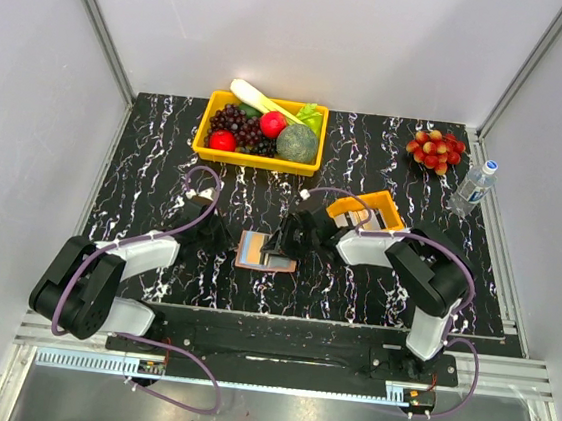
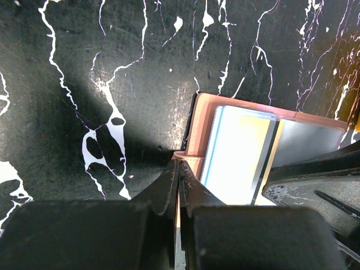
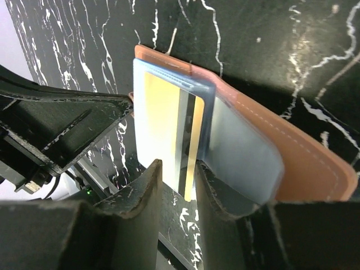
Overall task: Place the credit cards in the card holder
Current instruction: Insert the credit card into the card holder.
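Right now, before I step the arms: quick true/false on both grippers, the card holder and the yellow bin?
1. The left gripper is shut on the card holder at its edge. True.
2. The card holder is folded closed. False: it lies open, with a credit card in its inner slot.
3. The right gripper has its jaws apart, the credit card's end between them. True.
4. The yellow bin is empty. False: it holds fruit.
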